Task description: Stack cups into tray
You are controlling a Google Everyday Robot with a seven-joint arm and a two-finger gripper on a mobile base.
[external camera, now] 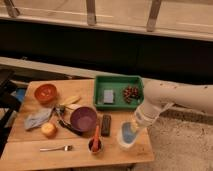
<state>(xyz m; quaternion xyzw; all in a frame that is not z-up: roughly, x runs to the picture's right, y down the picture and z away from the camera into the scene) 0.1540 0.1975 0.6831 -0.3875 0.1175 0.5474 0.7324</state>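
The green tray [118,78] sits at the back right of the wooden table. It holds a grey-blue square block [108,96] and a brown pinecone-like clump [131,93]. At the table's front right corner, a light-blue cup [128,131] appears to stand inside a wider white cup [124,143]. My white arm reaches in from the right and bends down. My gripper [134,125] is right at the blue cup's upper right rim, in front of the tray and outside it.
A purple bowl [83,118] sits mid-table, with a black bar [106,124] to its right. There is an orange-red bowl [45,92] at the back left. A small dark cup holding a red utensil [95,144], a fork [56,148], an orange fruit [48,129] and a grey cloth [38,118] lie nearby.
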